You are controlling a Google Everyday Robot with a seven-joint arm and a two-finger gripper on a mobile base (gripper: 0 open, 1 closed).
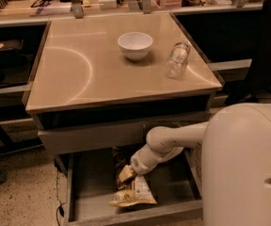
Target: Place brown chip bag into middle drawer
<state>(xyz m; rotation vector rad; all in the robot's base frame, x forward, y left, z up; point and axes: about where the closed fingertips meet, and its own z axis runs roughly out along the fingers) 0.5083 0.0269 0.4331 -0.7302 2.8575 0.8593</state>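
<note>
The jaws sat low in the open middle drawer (88,187), at the top edge of the brown chip bag (136,195) on its floor, likely settling it flat; their opening could not be told.

White bowl (135,45) upright toward back of tan counter (102,81); clear plastic bottle (177,60) lying on its side nearby, rightward.
</note>
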